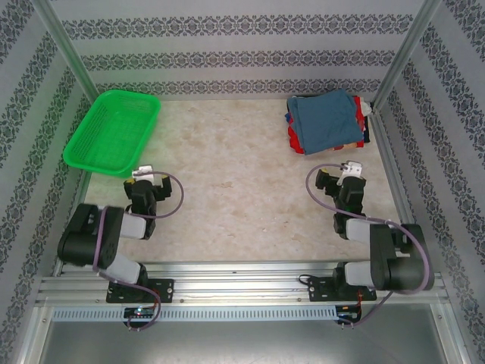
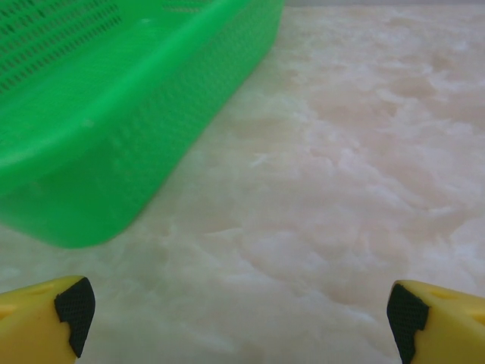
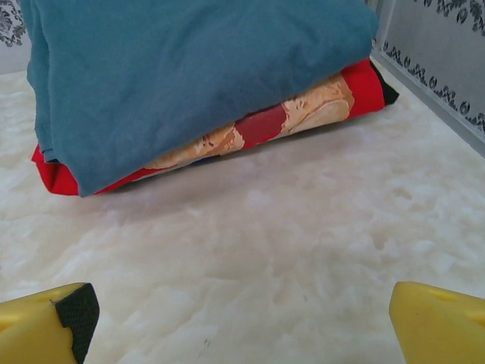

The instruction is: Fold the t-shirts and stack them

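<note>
Folded slate-blue tee (image 1: 326,121) atop folded red printed tee (image 3: 261,125), edges uneven

No readable text seems visible.

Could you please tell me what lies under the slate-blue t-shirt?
A red printed t-shirt lies directly under the slate-blue t-shirt; most of it, and anything below, is covered.

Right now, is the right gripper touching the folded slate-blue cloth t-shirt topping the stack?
Apart. The right wrist view shows a stretch of table between the open right gripper and the slate-blue t-shirt.
</note>
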Tool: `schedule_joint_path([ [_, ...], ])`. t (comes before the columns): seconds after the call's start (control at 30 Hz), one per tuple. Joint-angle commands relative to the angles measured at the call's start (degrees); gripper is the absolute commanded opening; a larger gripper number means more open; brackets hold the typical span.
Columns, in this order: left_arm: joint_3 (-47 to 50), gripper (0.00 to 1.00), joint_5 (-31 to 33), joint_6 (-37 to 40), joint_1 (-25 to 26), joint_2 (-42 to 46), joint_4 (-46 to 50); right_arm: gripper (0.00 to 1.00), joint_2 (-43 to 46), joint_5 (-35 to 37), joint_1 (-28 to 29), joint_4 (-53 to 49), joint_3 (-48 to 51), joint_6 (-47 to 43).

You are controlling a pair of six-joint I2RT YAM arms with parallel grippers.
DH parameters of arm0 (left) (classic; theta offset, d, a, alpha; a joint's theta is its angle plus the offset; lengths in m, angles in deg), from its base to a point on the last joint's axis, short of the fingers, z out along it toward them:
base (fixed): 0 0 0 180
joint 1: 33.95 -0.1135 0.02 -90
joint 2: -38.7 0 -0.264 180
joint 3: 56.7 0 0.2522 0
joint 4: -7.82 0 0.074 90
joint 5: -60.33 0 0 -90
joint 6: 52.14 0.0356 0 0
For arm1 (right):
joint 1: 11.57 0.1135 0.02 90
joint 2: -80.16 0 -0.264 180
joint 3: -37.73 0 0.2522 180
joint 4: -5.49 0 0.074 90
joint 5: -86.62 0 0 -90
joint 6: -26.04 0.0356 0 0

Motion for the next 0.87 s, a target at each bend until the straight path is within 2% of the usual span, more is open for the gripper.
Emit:
schedule_joint_path([
  [0.0,-3.42,1.0,-6.53,1.92,-1.1,0.42,-0.89,0.98,-5.28,-0.67,1.38,6.92,-2.64,-3.79],
  [0.07,-3.4,1.0,-7.71,1.8,-2.22,-2.01,-5.28,0.98,-10.1,2.2,2.34,12.55,-3.26,-3.87],
  [0.13,-4.52,1.0,-8.42,-0.16,-3.17,-0.42,0.1,0.98,-7.03,2.94,2.6,3.0,-5.76,-4.01],
  [0.2,-4.73,1.0,-8.62,0.58,-3.18,-1.43,-1.76,0.98,-8.74,3.56,2.92,8.15,-5.08,-4.43],
  [0.27,-5.04,1.0,-8.69,0.27,-3.19,-1.07,-0.13,0.98,-7.63,3.78,3.28,5.57,-5.21,-4.82],
  [0.53,-4.91,1.0,-8.65,0.41,-3.18,-1.19,-0.91,0.98,-7.59,1.93,3.76,4.11,-6.23,-6.15],
  [0.67,-4.91,1.0,-8.65,0.4,-3.18,-1.11,-0.59,0.98,-7.99,-1.46,2.68,3.09,-6.89,-5.96],
  [0.83,-4.91,1.0,-8.65,0.41,-3.18,-1.1,-0.77,0.98,-7.67,-1.58,2.7,4.08,-6.24,-5.99],
])
